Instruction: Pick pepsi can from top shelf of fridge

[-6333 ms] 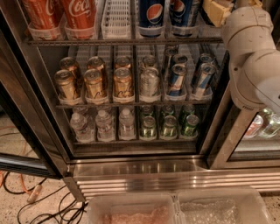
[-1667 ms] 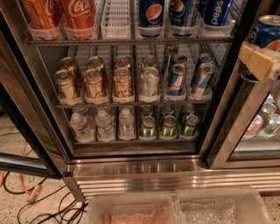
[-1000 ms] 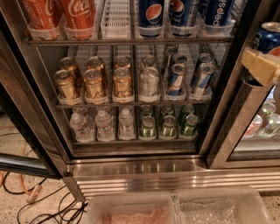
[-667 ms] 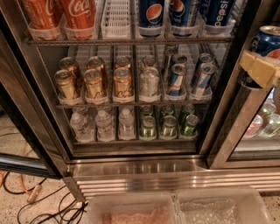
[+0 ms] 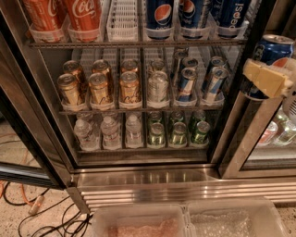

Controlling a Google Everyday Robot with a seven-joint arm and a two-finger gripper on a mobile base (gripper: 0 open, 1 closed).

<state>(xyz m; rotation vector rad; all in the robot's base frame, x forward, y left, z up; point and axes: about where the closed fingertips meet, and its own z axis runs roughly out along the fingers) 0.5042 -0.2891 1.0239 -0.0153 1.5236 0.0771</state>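
The gripper (image 5: 267,74) was clamped on the can (image 5: 274,47) at the right edge, outside the fridge (image 5: 138,178), below top shelf (image 5: 134,44) level. The pick looked nearly done; next, hold it upright and back away.

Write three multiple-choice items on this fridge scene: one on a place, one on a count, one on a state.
1. Where is the pepsi can at the tool?
A. on the top shelf
B. outside the fridge, right of its opening
C. on the floor

2. How many red Coca-Cola cans show at the front of the top shelf?
A. two
B. four
C. none

3. What is the tool's state?
A. open and empty
B. shut on the pepsi can
C. hidden from view

Answers:
1. B, the can hangs in the air right of the opening.
2. A, two red cans stand at the shelf's left end.
3. B, a tan finger pad lies against the can's side.
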